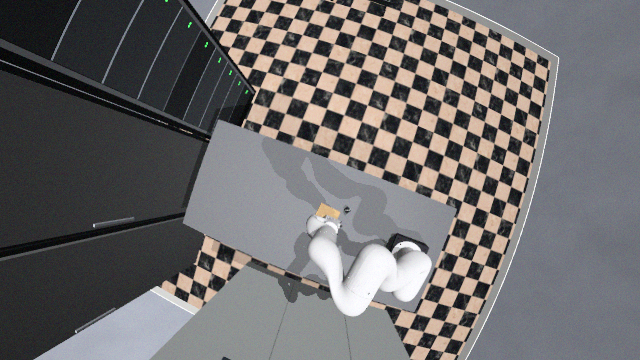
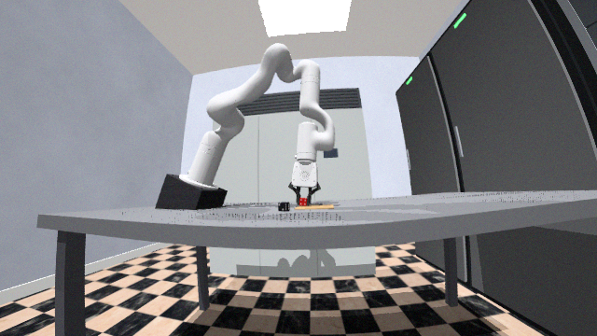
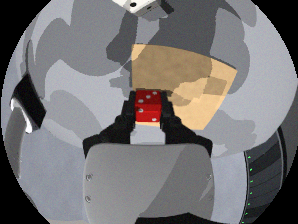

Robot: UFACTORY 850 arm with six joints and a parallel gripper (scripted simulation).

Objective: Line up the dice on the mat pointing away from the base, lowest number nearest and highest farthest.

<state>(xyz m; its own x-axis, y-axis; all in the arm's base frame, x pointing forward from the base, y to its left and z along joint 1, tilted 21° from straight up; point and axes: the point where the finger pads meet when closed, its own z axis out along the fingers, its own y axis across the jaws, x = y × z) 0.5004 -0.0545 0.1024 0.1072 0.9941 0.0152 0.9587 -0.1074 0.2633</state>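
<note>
Between the fingertips of my gripper (image 1: 331, 220) (image 2: 303, 203) (image 3: 148, 107), partly closed to its width, I hold the red die (image 2: 303, 201) (image 3: 148, 105), near the base-side edge of the tan mat (image 1: 327, 210) (image 2: 322, 206) (image 3: 172, 62); contact beneath cannot be told. Away from my base (image 1: 395, 243) (image 2: 176, 193) (image 3: 31, 102), the mat's bare surface extends to its far edge. Off the mat, on the base side, the black die (image 1: 347, 210) (image 2: 284, 206) stands apart on the table (image 1: 240, 180) (image 2: 420, 215) (image 3: 65, 107), with a gap separating it from my fingers.
</note>
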